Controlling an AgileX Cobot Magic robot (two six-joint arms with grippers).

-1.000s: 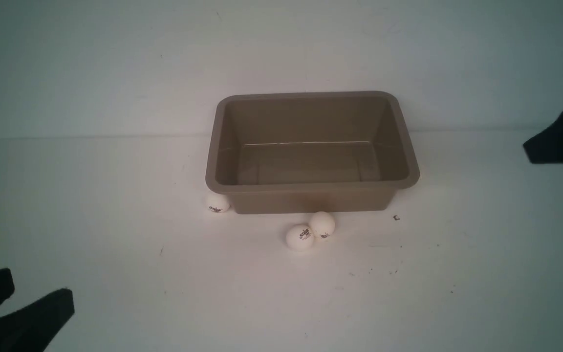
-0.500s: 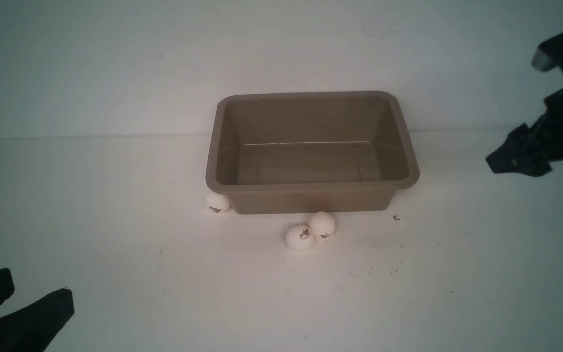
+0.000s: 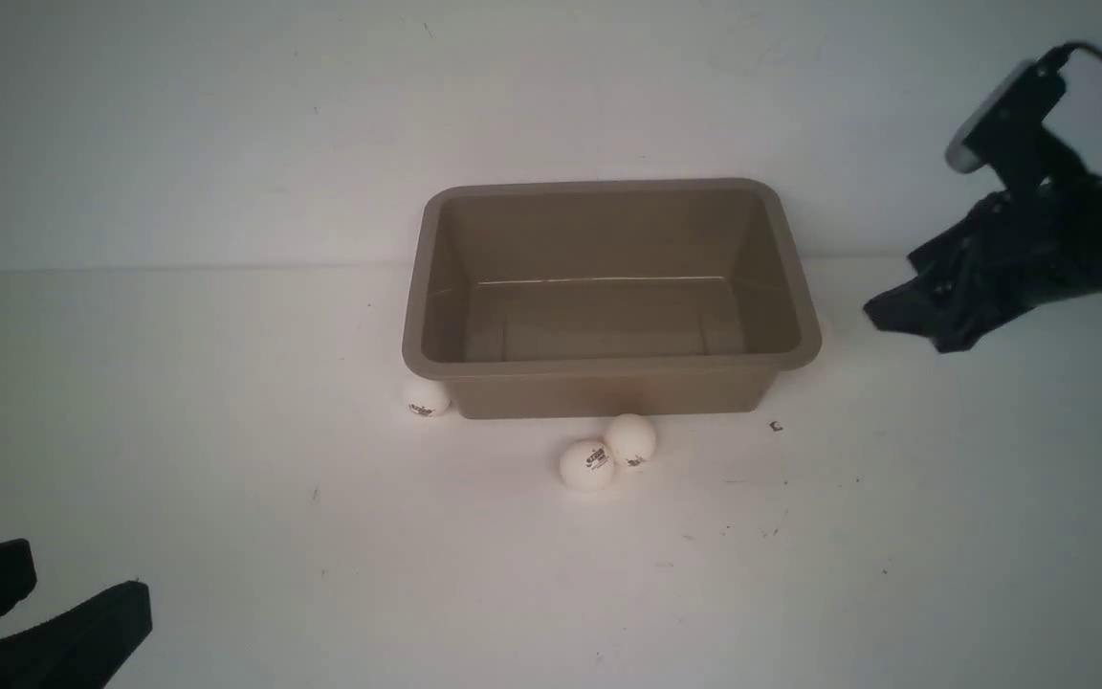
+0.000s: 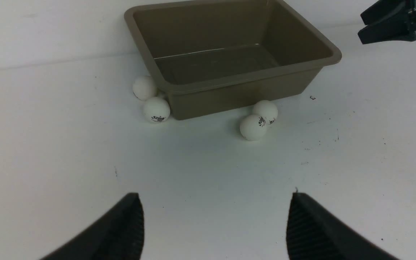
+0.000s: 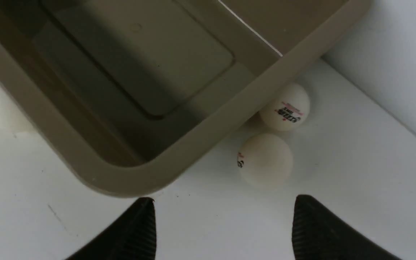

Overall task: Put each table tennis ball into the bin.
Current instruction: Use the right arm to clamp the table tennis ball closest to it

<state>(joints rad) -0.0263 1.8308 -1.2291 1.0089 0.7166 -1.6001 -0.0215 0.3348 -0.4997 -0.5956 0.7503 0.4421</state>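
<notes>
bin [image 3: 608, 368]: set upright at mid-table, against the back wall.
table tennis balls: all are found outside the bin, on the table [image 3: 226, 431]. One [image 3: 426, 397] is lodged at the front left corner, and a fourth [image 4: 144, 87] is seen just behind it from the left wrist. A touching pair [image 3: 586, 465] lies just before the front wall.
left tool [image 4: 213, 206]: jaws spread wide, nothing held, kept high over the table's near left.
right tool [image 5: 224, 206]: jaws parted, nothing held, raised beside the bin's right end.
</notes>
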